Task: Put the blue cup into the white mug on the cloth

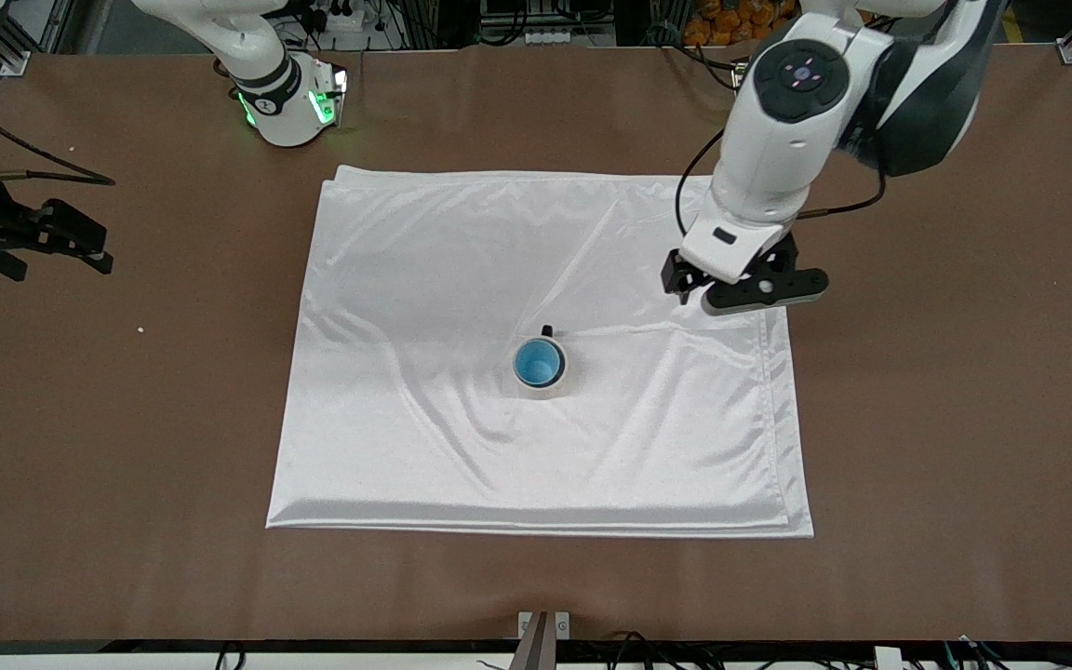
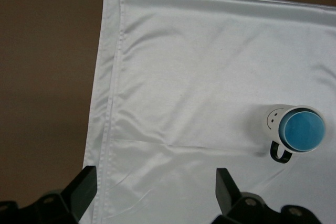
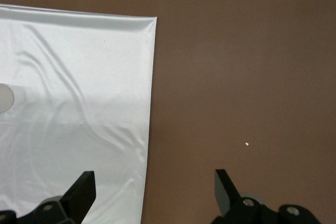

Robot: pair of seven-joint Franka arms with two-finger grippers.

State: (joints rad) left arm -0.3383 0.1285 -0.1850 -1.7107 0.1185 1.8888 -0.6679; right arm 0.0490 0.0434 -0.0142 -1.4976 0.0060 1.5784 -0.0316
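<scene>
The blue cup stands inside the white mug, which is upright near the middle of the cloth. The mug's black handle points toward the robots' bases. In the left wrist view the cup fills the mug, which has dark dots on its side. My left gripper is open and empty, up over the cloth's edge at the left arm's end. My right gripper is open and empty over bare table past the cloth's right-arm end.
The brown table surrounds the cloth on all sides. A small white speck lies on the table near the right gripper. The cloth's corner and a sliver of the mug show in the right wrist view.
</scene>
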